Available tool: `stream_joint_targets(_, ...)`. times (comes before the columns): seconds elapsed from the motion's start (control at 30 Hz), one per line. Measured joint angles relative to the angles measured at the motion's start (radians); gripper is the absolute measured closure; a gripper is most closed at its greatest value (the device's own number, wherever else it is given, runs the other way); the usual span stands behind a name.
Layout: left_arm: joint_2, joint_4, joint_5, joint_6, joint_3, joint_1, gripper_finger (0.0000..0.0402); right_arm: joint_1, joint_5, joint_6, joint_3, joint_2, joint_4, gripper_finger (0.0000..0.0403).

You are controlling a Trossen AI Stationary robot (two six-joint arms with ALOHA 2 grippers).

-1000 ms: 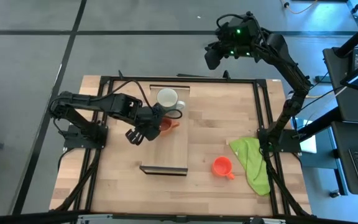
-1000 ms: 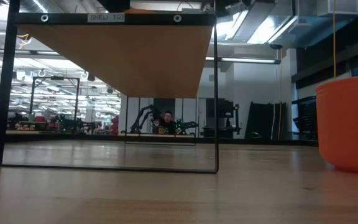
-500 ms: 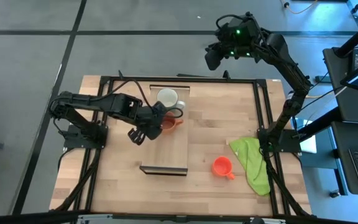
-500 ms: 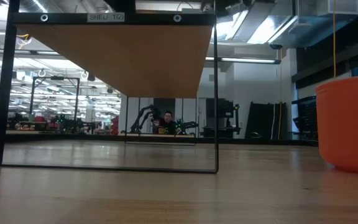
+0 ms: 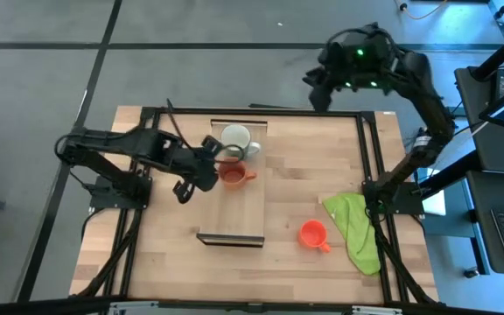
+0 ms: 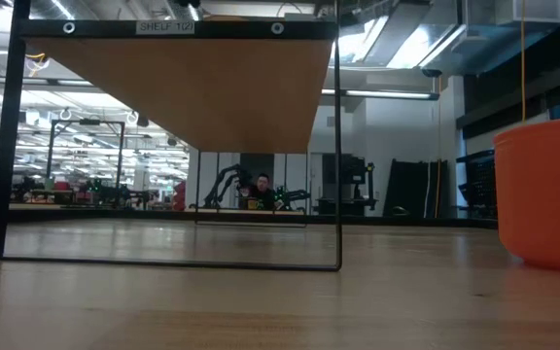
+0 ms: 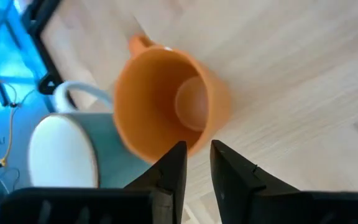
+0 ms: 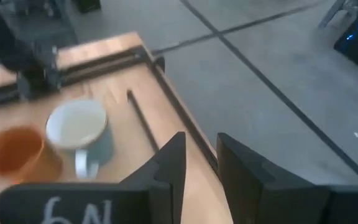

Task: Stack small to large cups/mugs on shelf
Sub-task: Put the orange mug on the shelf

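— What was shown from above?
— The shelf (image 5: 234, 210) was seen carrying the grey-white mug (image 5: 235, 138) and, just beside it, the brownish-orange mug (image 5: 232, 174). The left gripper (image 5: 201, 166) was placed at that mug's side; compared with a second before, it had been drawn back off the mug. The small orange-red mug (image 5: 311, 234) was left on the table (image 5: 304, 175) near a green cloth (image 5: 357, 224). The right gripper (image 5: 331, 83) was raised beyond the table's far edge, shifted rightward.

— And the low view?
— The dark gripper part above the shelf's top edge had mostly been lifted out of view.

— The wrist views?
— The left fingers (image 7: 173, 168) were shown narrowly parted, holding nothing; the right ones (image 8: 173, 163) likewise. Release was judged done; fetching the small mug was called for next.
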State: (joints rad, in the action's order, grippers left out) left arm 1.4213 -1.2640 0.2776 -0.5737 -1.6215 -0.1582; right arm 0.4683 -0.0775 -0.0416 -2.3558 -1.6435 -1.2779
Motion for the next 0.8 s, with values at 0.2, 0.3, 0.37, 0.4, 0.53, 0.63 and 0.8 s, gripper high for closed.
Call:
stream_joint_targets(0.2,-0.075,0.009,0.011,0.124,0.000,0.001,0.0338,-0.161,-0.010,0.106,0.001,0.065,-0.300,0.0311)
stream_joint_targets(0.3,-0.111,0.012,0.027,0.189,0.000,0.000,0.0339,-0.301,-0.030,0.270,0.074,0.102,-0.272,0.0311)
stream_joint_targets(0.37,-0.134,0.018,0.040,0.235,0.000,0.000,0.0339,-0.375,-0.063,0.392,0.113,0.107,-0.268,0.0311)
stream_joint_targets(0.4,-0.148,0.019,0.047,0.257,0.000,0.000,0.0339,-0.404,-0.087,0.469,0.135,0.108,-0.287,0.0311)
stream_joint_targets(0.53,-0.206,0.034,0.053,0.331,0.000,-0.003,0.0339,-0.503,-0.084,0.712,0.315,0.130,-0.289,0.0311)
stream_joint_targets(0.63,-0.253,0.052,0.053,0.370,0.000,-0.008,0.0339,-0.564,-0.018,0.884,0.486,0.145,-0.297,0.0311)
stream_joint_targets(0.8,-0.323,0.071,0.048,0.389,0.000,-0.009,0.0339,-0.674,0.157,1.082,0.755,0.146,-0.299,0.0311)
